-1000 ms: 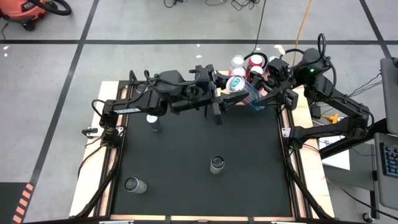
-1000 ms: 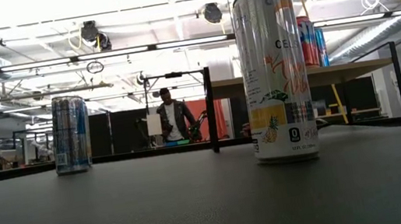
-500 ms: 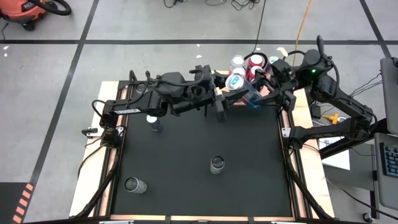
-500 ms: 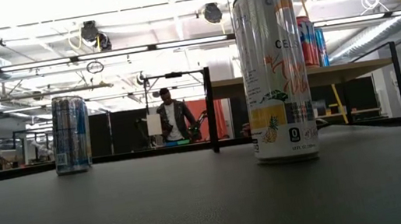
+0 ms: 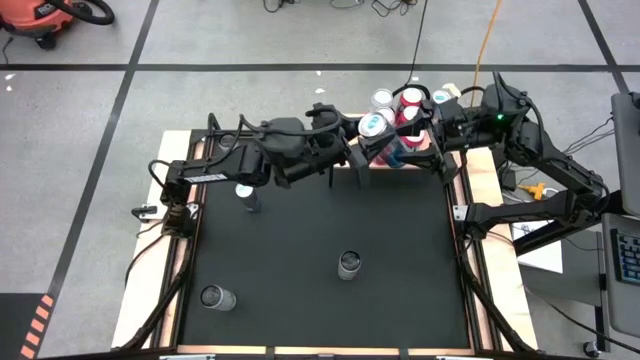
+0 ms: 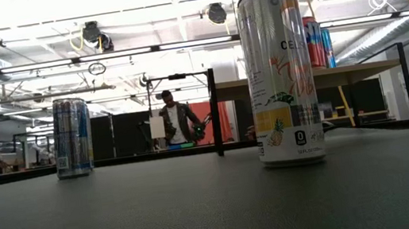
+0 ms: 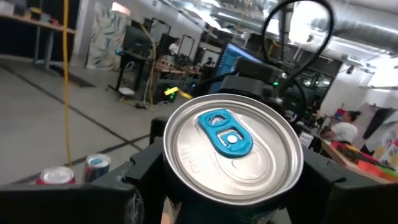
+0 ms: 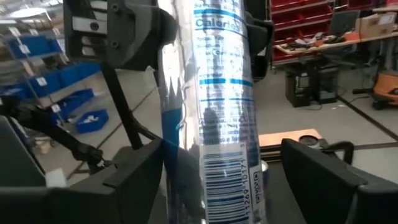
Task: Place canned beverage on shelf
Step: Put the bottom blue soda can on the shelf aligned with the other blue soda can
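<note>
Handover at the shelf [image 5: 425, 150]: my left gripper [image 5: 365, 140] grasps the can [image 5: 373, 124].
My right gripper [image 5: 415, 135] brackets it, jaws spread; I lower the can upright beside the parked cans [image 5: 398, 101].

**What's actually readable here**

Not much tbh. The tall white can [image 6: 280, 76] close to the low camera shows "CEL" and then gets cut off, plus a "0" down low. The silver-blue can [image 8: 211, 112] in the right wrist view reads "Calories" and has a barcode ending "10171".
</note>
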Controlling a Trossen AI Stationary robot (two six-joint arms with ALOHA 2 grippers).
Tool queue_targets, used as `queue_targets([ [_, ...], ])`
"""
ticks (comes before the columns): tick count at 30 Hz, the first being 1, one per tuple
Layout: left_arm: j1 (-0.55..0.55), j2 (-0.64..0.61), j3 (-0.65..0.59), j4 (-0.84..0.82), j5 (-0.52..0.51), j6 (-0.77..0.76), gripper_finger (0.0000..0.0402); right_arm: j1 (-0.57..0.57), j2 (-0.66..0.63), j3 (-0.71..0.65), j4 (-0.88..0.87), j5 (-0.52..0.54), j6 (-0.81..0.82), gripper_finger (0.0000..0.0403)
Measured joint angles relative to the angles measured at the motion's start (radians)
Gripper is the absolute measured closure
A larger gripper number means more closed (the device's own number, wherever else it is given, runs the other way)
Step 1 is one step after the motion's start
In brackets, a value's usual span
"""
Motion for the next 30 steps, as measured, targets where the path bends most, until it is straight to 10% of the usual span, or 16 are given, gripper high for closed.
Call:
queue_targets([
  [30, 0.007, 0.092, 0.0, 0.021, -0.171, -0.31, 0.0162, 0.0, -0.03, -0.002, -0.172, 0.056, -0.23, 0.0103],
])
